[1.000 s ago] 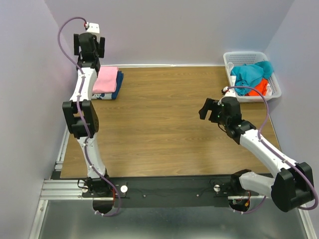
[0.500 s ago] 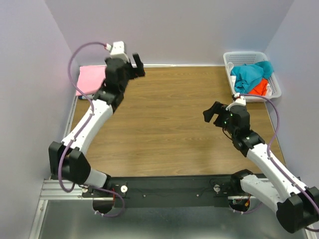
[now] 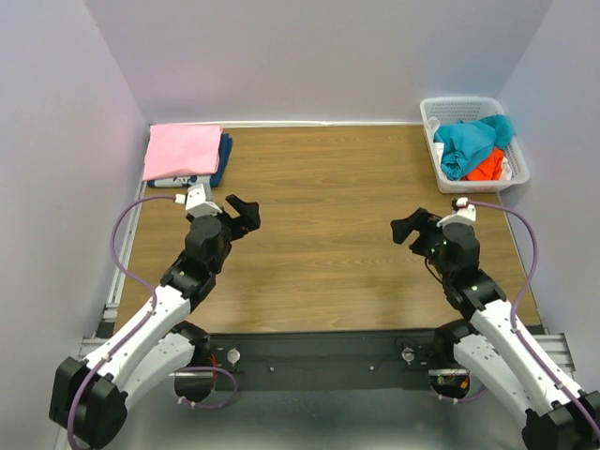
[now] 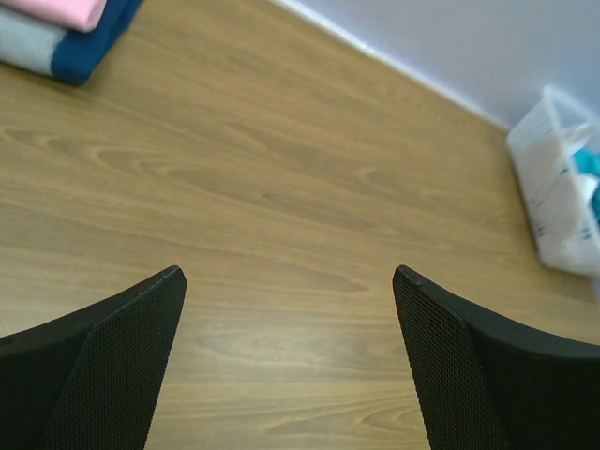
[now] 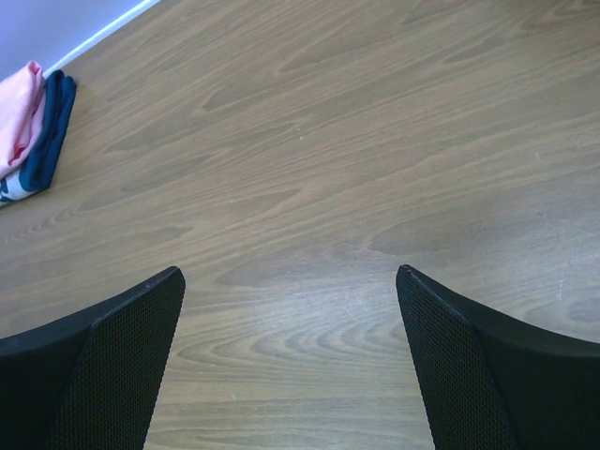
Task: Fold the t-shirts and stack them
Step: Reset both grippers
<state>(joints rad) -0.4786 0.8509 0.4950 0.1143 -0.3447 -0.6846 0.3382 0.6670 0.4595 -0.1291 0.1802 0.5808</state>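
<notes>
The folded light pink t-shirt (image 3: 182, 150) lies on top of the folded navy blue t-shirt (image 3: 223, 155) at the far left corner of the table. The stack also shows at the top left of the left wrist view (image 4: 61, 9) and at the left edge of the right wrist view (image 5: 19, 117). My left gripper (image 3: 246, 216) is open and empty over the bare wood, well in front of the stack. My right gripper (image 3: 410, 228) is open and empty over the right-middle of the table. The navy shirt's print is mostly hidden under the pink one.
A white basket (image 3: 472, 105) at the far right corner holds teal cloth (image 3: 469, 138) and orange cloth (image 3: 487, 166); its edge shows in the left wrist view (image 4: 553, 183). The wooden table (image 3: 319, 206) is walled at the back and both sides.
My left arm has left the stack at the far left corner and swung down and back to a low pose near its base. My right arm has drawn back slightly. The pink shirt is now uncovered.
</notes>
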